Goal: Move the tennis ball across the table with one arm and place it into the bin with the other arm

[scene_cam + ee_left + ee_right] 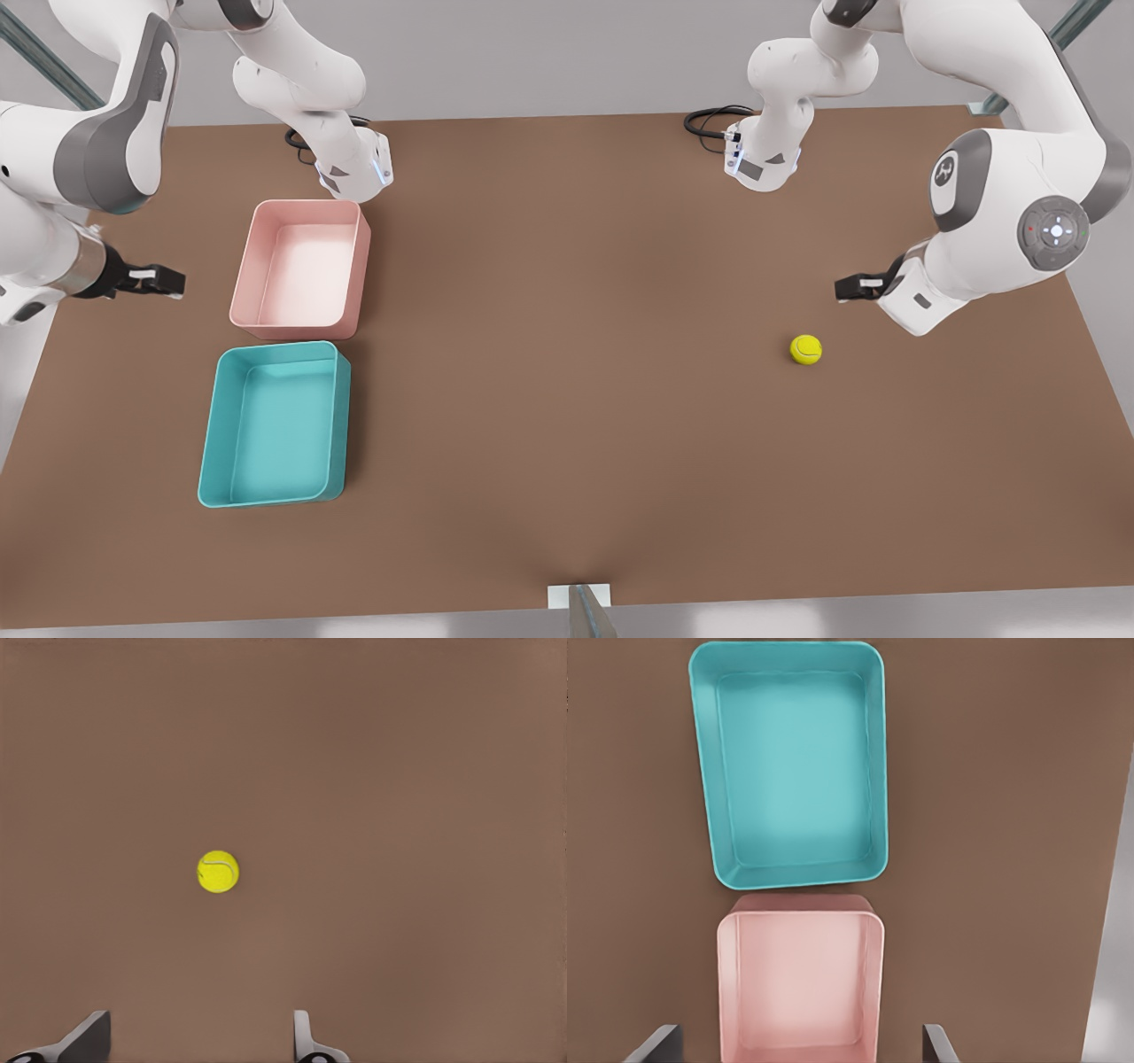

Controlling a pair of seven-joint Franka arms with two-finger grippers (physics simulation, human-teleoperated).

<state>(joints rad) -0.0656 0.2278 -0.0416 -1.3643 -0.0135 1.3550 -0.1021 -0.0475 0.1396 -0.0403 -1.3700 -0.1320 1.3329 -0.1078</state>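
Looking down, I saw the job had hardly begun: the tennis ball point(805, 349) sat alone on the brown worktop point(567, 399), well apart from the teal bin point(273, 425) at the front view's left. My left claw point(849, 288) hung near the ball but above it, fingers point(303, 1035) wide apart, touching nothing. I judged it next had to drop over the ball and close. My right claw point(168, 281) waited beside the pink tray point(301, 268), its fingers point(656, 1043) also wide apart and holding nothing.
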